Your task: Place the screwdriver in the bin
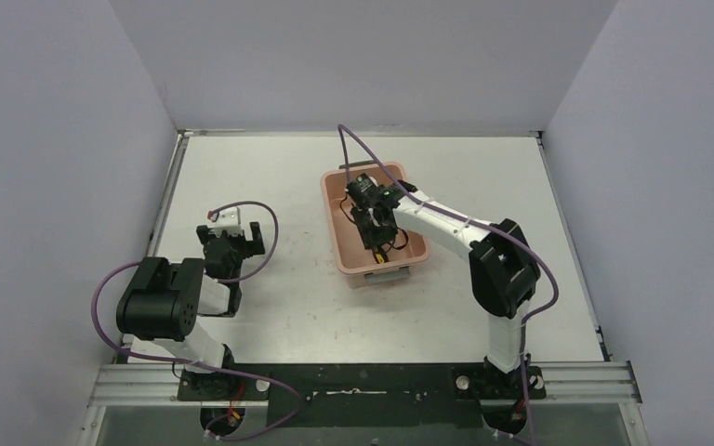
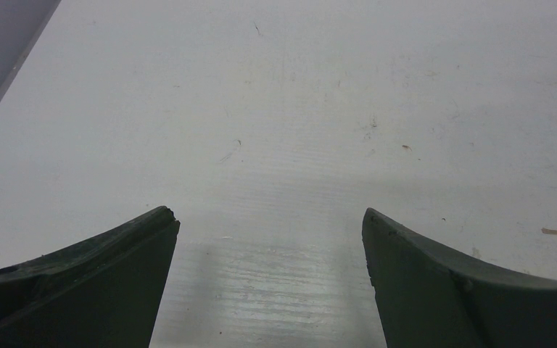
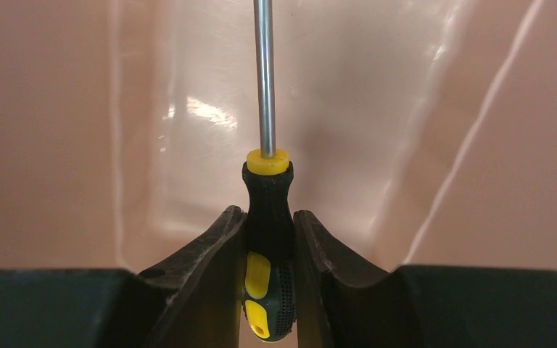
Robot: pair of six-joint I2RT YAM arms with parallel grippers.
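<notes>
The screwdriver point(image 3: 267, 217) has a black-and-yellow handle and a thin metal shaft. My right gripper point(image 3: 269, 221) is shut on its handle, with the shaft pointing away over the pink floor of the bin point(image 3: 58, 145). In the top view the right gripper point(image 1: 378, 240) reaches down inside the salmon-pink bin point(image 1: 334, 209) at the table's middle, and a bit of yellow handle point(image 1: 378, 253) shows near its near end. My left gripper point(image 1: 232, 243) is open and empty over the bare table at the left, its fingers point(image 2: 116, 275) wide apart.
The white table point(image 1: 270, 177) is walled by grey panels on three sides. A metal rail point(image 1: 363, 381) with both arm bases runs along the near edge. The purple cable point(image 1: 372, 158) of the right arm loops over the bin's far end.
</notes>
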